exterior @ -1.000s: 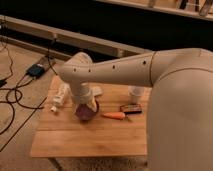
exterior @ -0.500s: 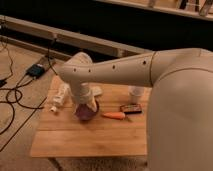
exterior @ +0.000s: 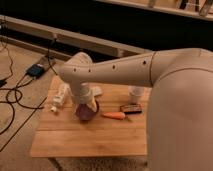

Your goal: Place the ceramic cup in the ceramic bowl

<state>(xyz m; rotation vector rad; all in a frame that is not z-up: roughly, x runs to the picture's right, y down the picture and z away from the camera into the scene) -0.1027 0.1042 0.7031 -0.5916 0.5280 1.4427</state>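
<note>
The dark purple-maroon ceramic bowl point(exterior: 84, 113) sits left of centre on the wooden table point(exterior: 90, 142). My gripper point(exterior: 88, 102) hangs from the arm's wrist over the bowl's far rim and hides part of it. A cream shape shows at its tip against the bowl; I cannot tell what it is. A small white tapered cup point(exterior: 135, 93) stands upright on the table toward the back right, well apart from the bowl and close to my arm's large casing.
A long white bottle point(exterior: 61, 95) lies at the table's left edge. An orange carrot point(exterior: 114, 115) and a dark flat object point(exterior: 131, 108) lie right of the bowl. A pale lump point(exterior: 96, 91) sits behind the gripper. Cables and a power box point(exterior: 36, 70) lie on the floor at left.
</note>
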